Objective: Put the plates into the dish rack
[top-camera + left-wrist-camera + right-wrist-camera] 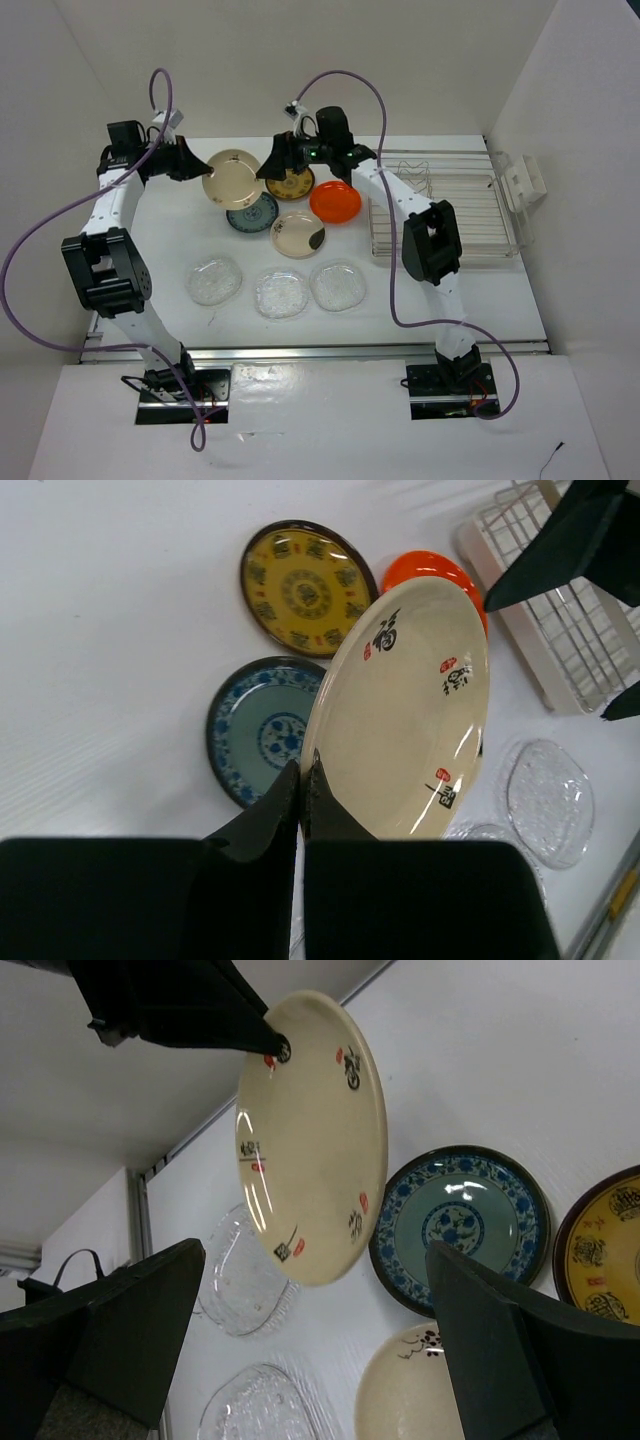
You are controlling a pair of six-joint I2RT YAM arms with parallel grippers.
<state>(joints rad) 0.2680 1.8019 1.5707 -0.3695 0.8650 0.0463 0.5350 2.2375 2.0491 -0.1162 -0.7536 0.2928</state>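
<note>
Close to you, 3 clear glass plates [282, 294] lie in a row on the table [180, 235]. Next back: cream plate [298, 234] w/ a dark patch, teal plate [252, 213], orange plate [335, 202], then brown-gold plate [290, 183], all flat. Your L claw [300, 770] is pinched tight on the rim of the tan plate [410, 710], held up & tilted above the teal one. Your R claw [275, 163] is spread wide, facing it. The dish rack [445, 215] sits on the right.
</note>
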